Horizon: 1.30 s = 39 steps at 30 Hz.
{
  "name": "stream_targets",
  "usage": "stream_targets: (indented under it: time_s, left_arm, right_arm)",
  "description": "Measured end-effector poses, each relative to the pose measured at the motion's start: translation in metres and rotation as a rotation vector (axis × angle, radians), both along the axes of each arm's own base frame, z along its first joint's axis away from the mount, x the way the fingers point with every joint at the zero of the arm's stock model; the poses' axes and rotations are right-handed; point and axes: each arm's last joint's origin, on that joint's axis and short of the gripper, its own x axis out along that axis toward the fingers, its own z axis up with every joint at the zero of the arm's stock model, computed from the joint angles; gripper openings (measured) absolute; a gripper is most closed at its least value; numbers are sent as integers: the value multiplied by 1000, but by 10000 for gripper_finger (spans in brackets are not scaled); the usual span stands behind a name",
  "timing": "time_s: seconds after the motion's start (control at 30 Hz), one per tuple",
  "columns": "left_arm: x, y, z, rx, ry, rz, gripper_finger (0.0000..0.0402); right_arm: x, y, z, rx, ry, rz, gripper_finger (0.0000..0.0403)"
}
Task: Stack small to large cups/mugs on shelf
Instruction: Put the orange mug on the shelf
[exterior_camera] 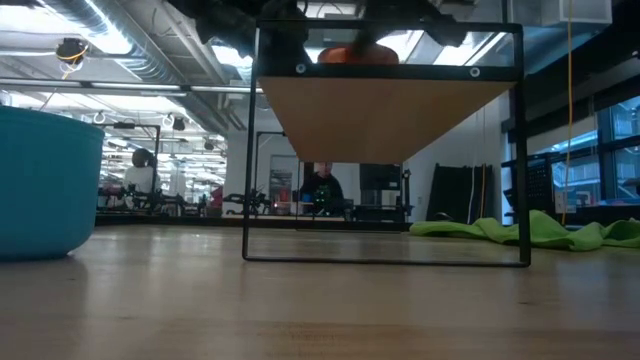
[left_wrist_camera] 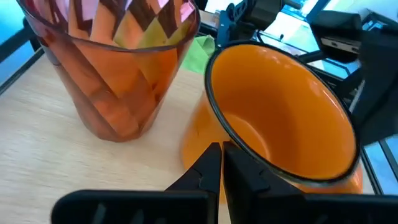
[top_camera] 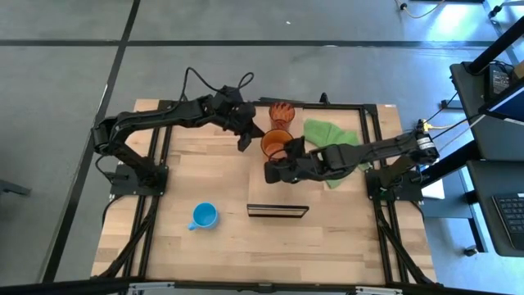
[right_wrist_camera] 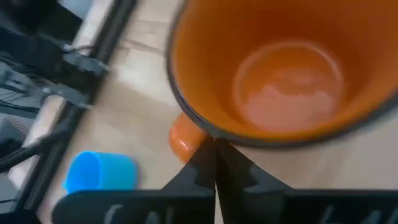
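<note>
Orange mug point(top_camera: 276, 143) and ribbed cup point(top_camera: 281, 111) stand unstacked; blue mug point(top_camera: 203, 215) remains on the desk point(top_camera: 213, 176). Both grippers' fingers closed, empty.

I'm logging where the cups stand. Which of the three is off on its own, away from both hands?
The light blue mug: it sits alone at the table's near left, while the orange mug and ribbed cup stand together between the hands.

Orange mug point(top_camera: 276, 143) with dark rim, centre frame; reddish-brown faceted cup point(top_camera: 281, 112) above it; light blue mug point(top_camera: 204, 215) lower left; green cloth point(top_camera: 332, 132) right.
</note>
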Motion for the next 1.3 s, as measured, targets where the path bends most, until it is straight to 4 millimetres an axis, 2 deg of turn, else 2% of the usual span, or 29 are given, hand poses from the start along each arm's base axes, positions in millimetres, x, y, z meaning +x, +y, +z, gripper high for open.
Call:
stream_targets:
  time_s: [0.3,0.53,0.67,0.8,0.93,1.13,1.3]
  left_arm:
    - [11,3,-18,-56,28,-58,11]
    - [11,6,-18,-62,20,-62,11]
    - [8,13,-17,-60,15,-38,11]
    - [2,19,-15,-62,19,-16,11]
    - [-5,17,-11,-62,41,-16,11]
    - [-25,-7,-2,-69,151,-92,7]
    - [-31,-33,13,-59,133,-152,3]
  right_arm:
    - [10,-3,3,-18,-66,45,1]
    - [8,-5,11,-51,-70,84,13]
    - [11,-4,23,-87,-100,139,8]
    - [11,-8,43,-142,-116,165,6]
    - [-2,-20,52,-192,24,114,6]
    - [-23,-37,45,-174,258,50,6]
    - [-31,-53,44,-166,331,0,6]
